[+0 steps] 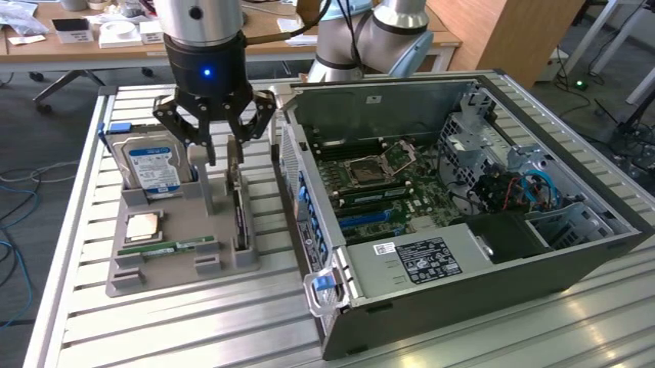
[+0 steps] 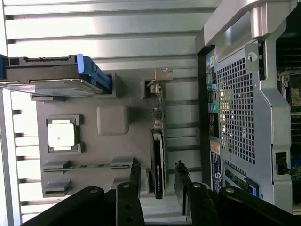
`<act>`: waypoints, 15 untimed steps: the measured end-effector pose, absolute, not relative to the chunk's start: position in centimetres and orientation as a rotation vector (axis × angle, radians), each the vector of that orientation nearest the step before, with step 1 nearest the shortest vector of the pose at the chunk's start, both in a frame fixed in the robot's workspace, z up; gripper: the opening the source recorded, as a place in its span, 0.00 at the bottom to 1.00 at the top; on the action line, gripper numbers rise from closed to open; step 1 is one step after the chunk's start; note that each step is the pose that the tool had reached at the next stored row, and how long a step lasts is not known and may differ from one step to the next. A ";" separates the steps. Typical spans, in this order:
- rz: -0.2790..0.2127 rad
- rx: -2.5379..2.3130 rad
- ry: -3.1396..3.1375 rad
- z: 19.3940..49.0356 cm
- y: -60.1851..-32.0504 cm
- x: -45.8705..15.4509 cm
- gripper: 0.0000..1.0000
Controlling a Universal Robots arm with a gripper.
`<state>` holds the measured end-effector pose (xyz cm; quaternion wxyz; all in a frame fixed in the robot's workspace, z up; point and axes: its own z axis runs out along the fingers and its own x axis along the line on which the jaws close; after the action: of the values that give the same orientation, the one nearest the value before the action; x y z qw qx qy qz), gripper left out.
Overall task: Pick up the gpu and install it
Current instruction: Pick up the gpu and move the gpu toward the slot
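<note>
Detail on the gpu (image 1: 239, 211) is scarce: it stands on edge in a slot of the grey parts tray (image 1: 164, 274), so both views catch little more than its thin dark rim; in the wrist view the pale bracket (image 2: 162, 77) at its far end is a small bright shape with no readable form; the hard drive (image 1: 153, 165) in its blue frame is partly masked by a finger in the exterior view, and the arm's upper links are cut off at that view's top; whether the fingertips reach below the card's top edge cannot be told; the arm hangs straight down over the tray, beside the open computer case (image 1: 379, 103), with the gripper (image 1: 223, 151) close above the card; its jaws are spread, dark fingers (image 2: 135, 172) standing on either side of the card with a gap on each side, gripping nothing.
</note>
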<state>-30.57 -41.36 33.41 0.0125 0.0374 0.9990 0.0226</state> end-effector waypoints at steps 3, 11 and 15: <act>0.071 0.117 3.114 33.0 -41.4 -30.6 0.43; 0.071 0.117 3.114 32.6 -41.4 -30.6 0.43; 0.071 0.117 3.114 32.6 -41.4 -30.6 0.43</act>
<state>-30.57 -41.36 32.58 0.0125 0.0374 0.9990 0.0226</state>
